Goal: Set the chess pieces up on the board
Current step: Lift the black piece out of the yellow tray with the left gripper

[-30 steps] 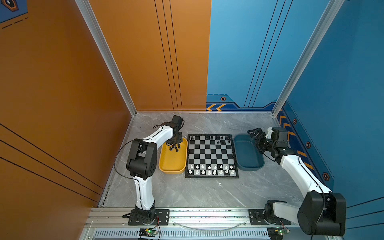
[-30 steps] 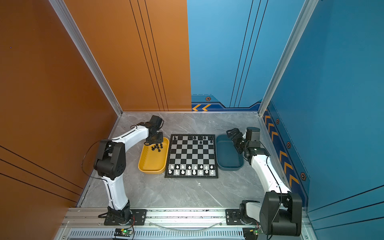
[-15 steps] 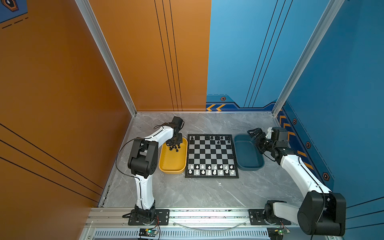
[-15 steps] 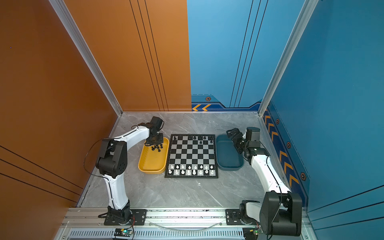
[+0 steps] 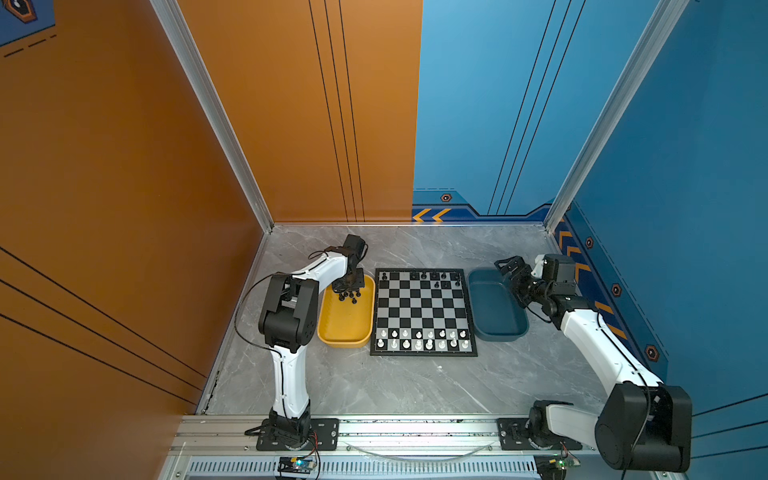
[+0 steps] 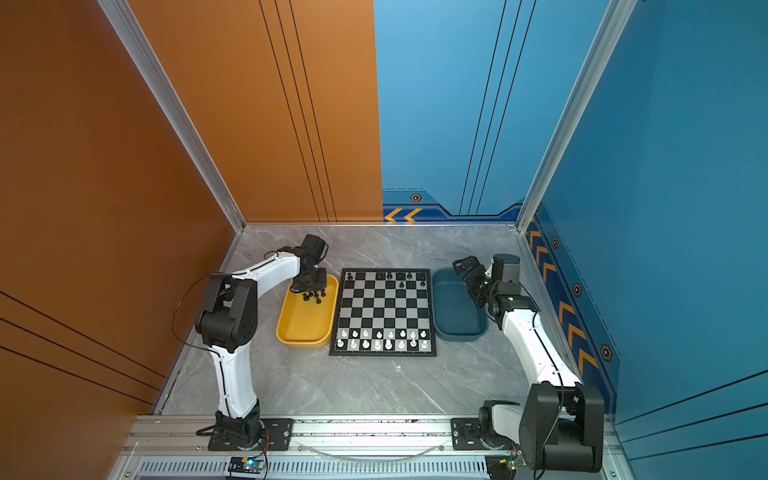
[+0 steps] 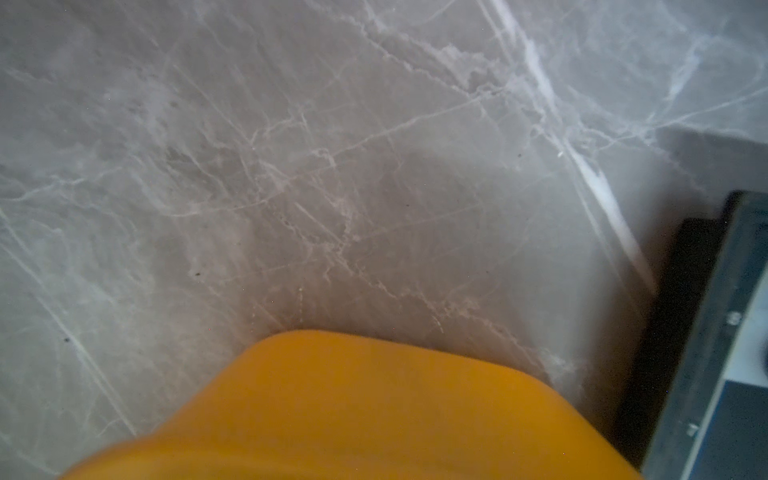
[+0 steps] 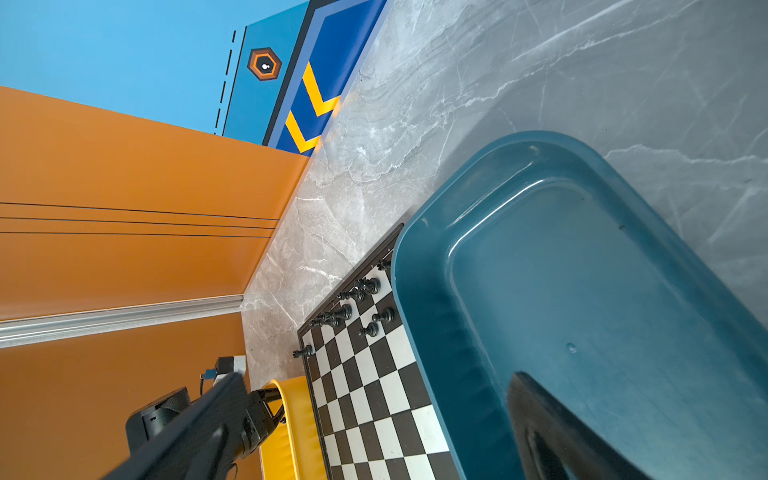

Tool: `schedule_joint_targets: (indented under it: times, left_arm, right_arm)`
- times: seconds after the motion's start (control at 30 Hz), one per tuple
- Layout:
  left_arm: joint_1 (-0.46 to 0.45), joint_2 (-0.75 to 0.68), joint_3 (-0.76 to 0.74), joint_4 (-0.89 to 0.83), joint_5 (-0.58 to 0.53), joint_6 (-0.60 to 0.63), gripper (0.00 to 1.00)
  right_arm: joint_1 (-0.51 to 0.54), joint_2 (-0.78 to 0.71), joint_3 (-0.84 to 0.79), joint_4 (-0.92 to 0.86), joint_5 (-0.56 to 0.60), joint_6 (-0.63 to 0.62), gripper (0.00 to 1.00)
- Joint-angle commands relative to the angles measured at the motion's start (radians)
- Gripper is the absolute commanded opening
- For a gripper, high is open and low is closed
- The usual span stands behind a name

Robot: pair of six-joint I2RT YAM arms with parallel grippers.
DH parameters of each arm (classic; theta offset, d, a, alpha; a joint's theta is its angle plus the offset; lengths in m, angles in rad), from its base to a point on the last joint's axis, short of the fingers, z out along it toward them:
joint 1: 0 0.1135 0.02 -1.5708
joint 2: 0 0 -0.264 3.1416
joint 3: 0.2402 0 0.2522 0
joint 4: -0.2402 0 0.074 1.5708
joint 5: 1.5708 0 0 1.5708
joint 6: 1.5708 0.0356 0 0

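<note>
I'm seeing white plastic chessmen (image 5: 422, 338) filling two near rows of black-and-silver checked board (image 5: 422, 309). Glossy black plastic chess pieces (image 5: 350, 296) clustering at far end of yellow oblong plastic tray (image 5: 345, 328), others standing on board's far rows. Over cluster, left gripper (image 5: 349, 287) hanging; it's slightly open and closing, can't tell its grip. Over far end of dark blue plastic tray (image 5: 496, 316), right gripper (image 5: 509, 266) gaping wide, gripping nothing.
</note>
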Motion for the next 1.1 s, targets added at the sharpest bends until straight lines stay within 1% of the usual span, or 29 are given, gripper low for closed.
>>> schedule_joint_targets:
  times: [0.0, 0.13, 0.43, 0.8, 1.07]
  left_arm:
    - [0.007, 0.008, 0.019, -0.014, 0.019, 0.008, 0.24]
    - [0.007, 0.009, 0.025, -0.015, 0.018, 0.013, 0.22]
    - [0.008, 0.008, 0.045, -0.028, 0.021, 0.019, 0.15]
    - [0.007, -0.001, 0.051, -0.04, 0.027, 0.025, 0.01]
    - [-0.008, -0.058, 0.051, -0.066, 0.017, 0.039, 0.0]
  right_arm:
    - [0.002, 0.002, 0.022, -0.022, -0.005, -0.013, 1.0]
    - [0.002, 0.001, 0.022, -0.021, -0.005, -0.013, 1.0]
    - [0.002, 0.0, 0.023, -0.022, -0.005, -0.011, 1.0]
    - [0.001, 0.004, 0.025, -0.021, -0.008, -0.013, 1.0]
    - [-0.002, 0.006, 0.023, -0.02, -0.011, -0.014, 1.0]
